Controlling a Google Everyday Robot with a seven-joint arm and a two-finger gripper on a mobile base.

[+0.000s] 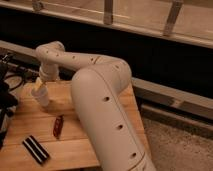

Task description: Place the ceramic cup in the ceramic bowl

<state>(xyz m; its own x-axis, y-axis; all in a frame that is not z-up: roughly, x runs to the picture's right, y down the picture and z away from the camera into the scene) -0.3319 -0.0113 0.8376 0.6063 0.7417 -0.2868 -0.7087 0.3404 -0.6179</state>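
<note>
The small white ceramic cup (43, 97) stands upright on the wooden table (85, 145), near its far left part. My gripper (39, 85) comes down from the white arm (95, 95) and is still above the cup's rim. A dark rounded shape (6, 106) at the left edge, just left of the cup, is black cables and equipment beside the table. It is mostly cut off by the frame.
A small red-brown object (58, 126) lies on the table in front of the cup. A black ribbed block (36, 149) lies near the front left. Dark cables (17, 75) run behind the table. The arm's thick link covers the table's right side.
</note>
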